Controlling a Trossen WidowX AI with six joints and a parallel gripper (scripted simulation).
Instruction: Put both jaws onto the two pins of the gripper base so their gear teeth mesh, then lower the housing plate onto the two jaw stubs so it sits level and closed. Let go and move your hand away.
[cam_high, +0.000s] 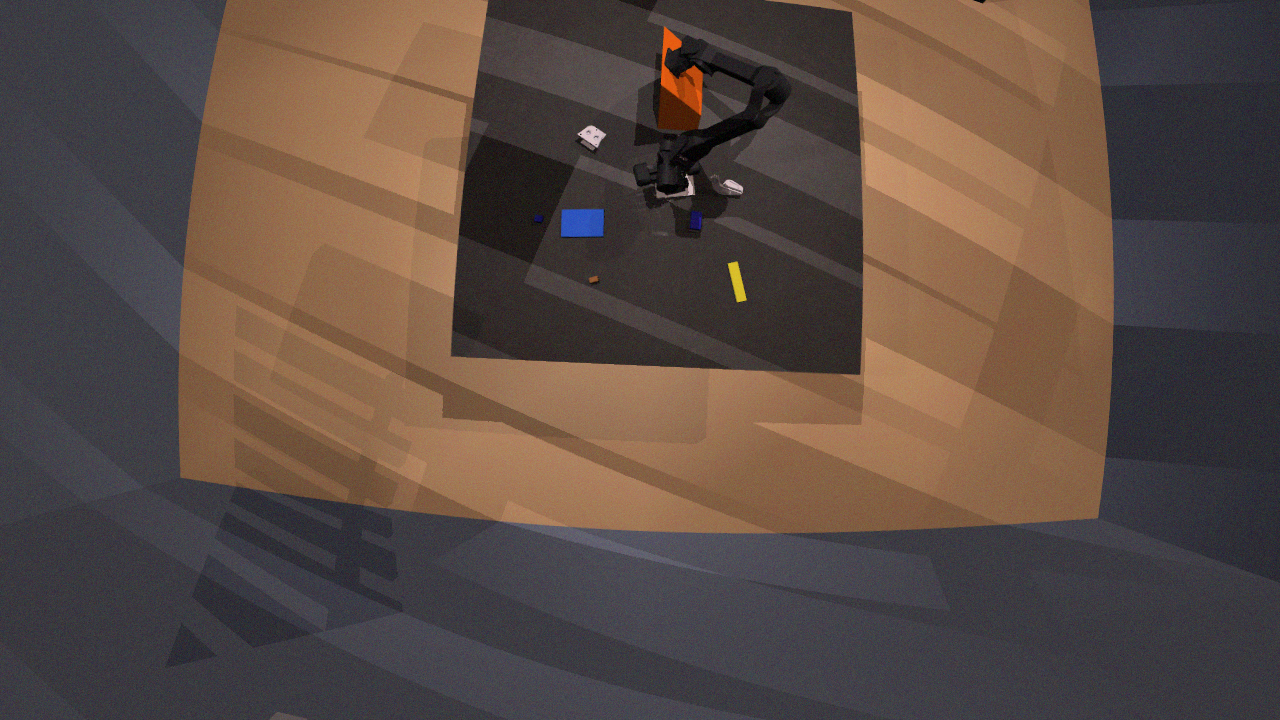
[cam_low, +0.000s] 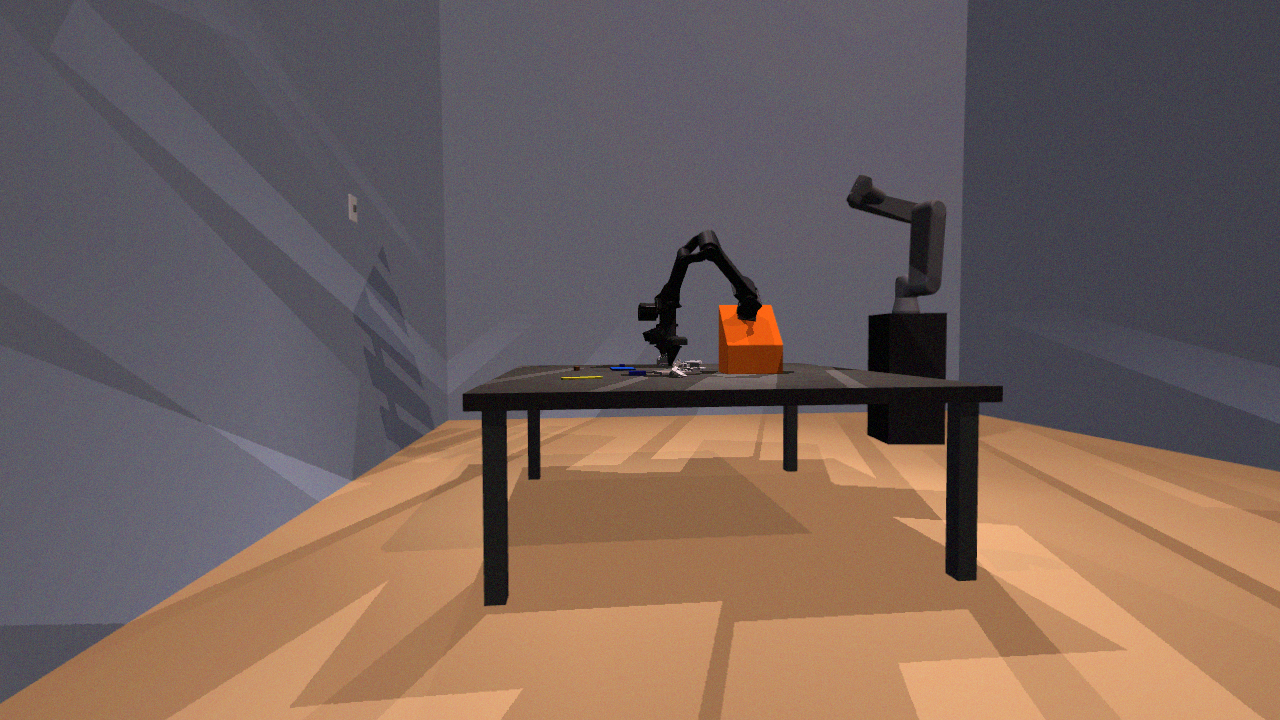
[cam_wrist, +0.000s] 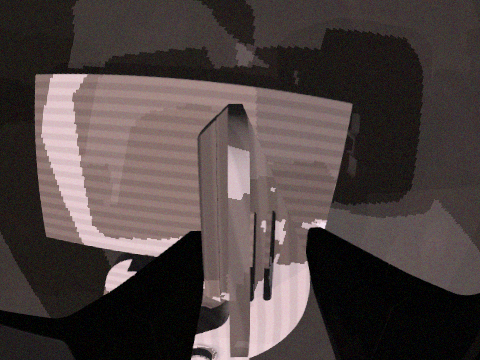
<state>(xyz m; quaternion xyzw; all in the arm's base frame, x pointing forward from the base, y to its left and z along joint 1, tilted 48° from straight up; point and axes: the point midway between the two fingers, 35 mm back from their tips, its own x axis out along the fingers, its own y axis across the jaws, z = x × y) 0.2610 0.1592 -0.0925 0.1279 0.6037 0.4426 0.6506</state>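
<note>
My gripper (cam_high: 669, 186) (cam_wrist: 256, 242) points down and is shut on a whitish jaw (cam_wrist: 214, 200), which stands on edge between the fingers. Below it lies a pale rectangular plate (cam_high: 687, 189) (cam_wrist: 165, 125); whether the jaw touches it is unclear. The other jaw (cam_high: 733, 187) (cam_low: 677, 373) lies loose just right of that plate in the top view. A pale part with two round features (cam_high: 591, 136) (cam_low: 691, 364) lies apart, back left. I cannot tell which of these is the base and which the housing plate. Pins are not visible.
An orange block (cam_high: 680, 105) (cam_low: 750, 356) stands behind my arm. A blue plate (cam_high: 581, 222), a dark blue block (cam_high: 695, 220), a yellow strip (cam_high: 736, 281) (cam_low: 581, 377), a small dark blue cube (cam_high: 537, 218) and a small brown block (cam_high: 593, 279) lie around.
</note>
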